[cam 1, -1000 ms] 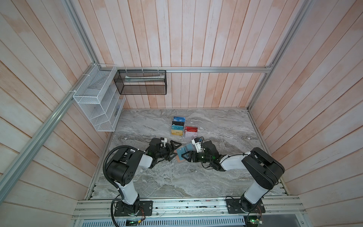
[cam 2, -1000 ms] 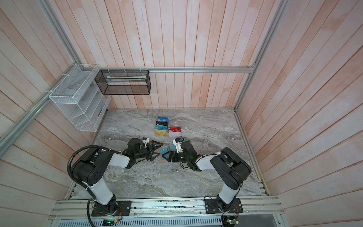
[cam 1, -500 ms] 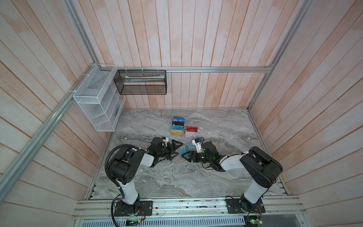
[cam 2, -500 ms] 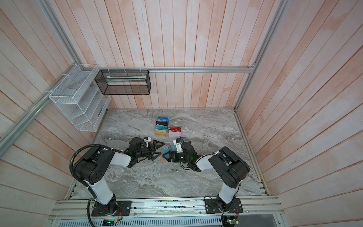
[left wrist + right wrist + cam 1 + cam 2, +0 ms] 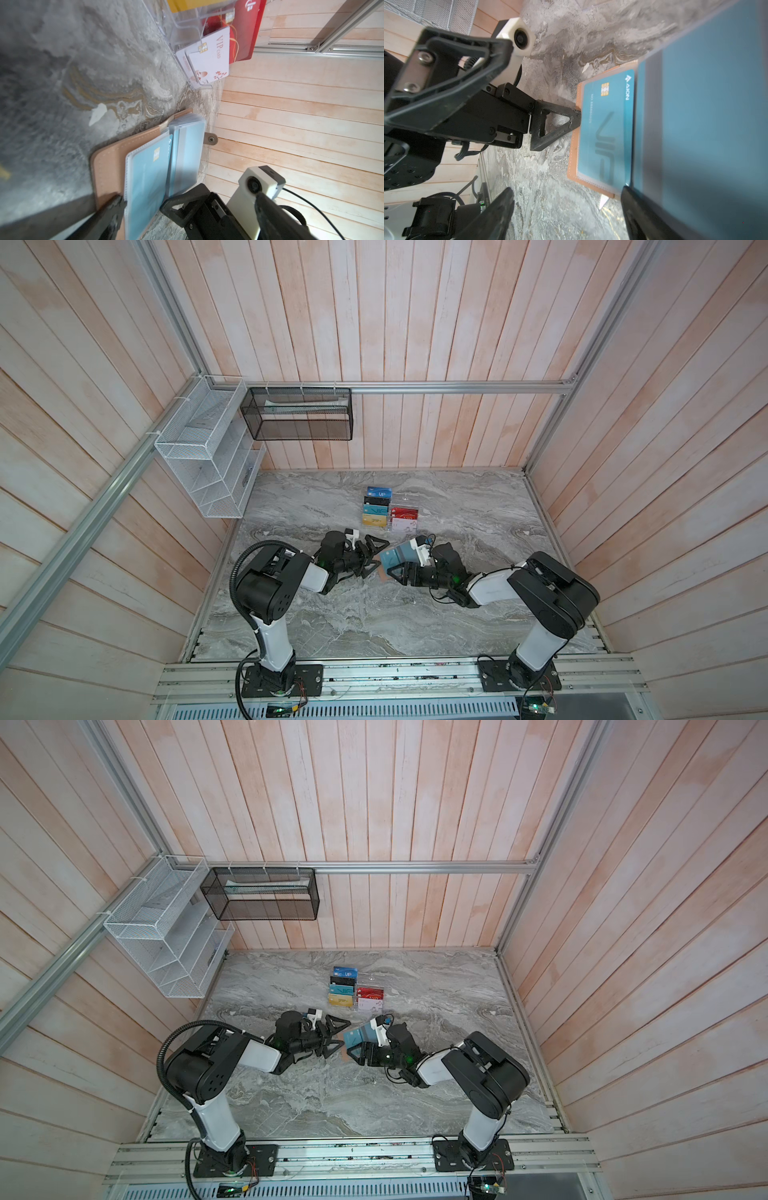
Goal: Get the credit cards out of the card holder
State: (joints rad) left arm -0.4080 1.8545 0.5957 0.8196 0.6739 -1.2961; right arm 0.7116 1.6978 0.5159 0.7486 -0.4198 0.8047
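Note:
The tan card holder [image 5: 382, 573] [image 5: 344, 1053] lies open on the marble between my two grippers. A teal VIP card [image 5: 606, 128] [image 5: 145, 176] sits in the sleeve on its flat left half. Other sleeve pages stand raised, showing a blue-grey card [image 5: 695, 124] [image 5: 187, 153] with a dark stripe. My left gripper [image 5: 376, 556] [image 5: 189, 199] is open, one fingertip [image 5: 571, 122] touching the tan cover's left edge. My right gripper [image 5: 405, 562] [image 5: 565, 194] is open with only marble between its fingers; one finger [image 5: 187, 199] props the raised pages from below.
A clear acrylic stand [image 5: 409, 501] [image 5: 182, 25] holding several cards stands just behind the card holder. A white wire rack [image 5: 208, 456] and a black mesh basket [image 5: 297, 414] hang on the walls at back left. Wooden walls enclose the table.
My left gripper has edged to the right, up to the card holder's left edge. The right gripper and the raised pages have barely moved.

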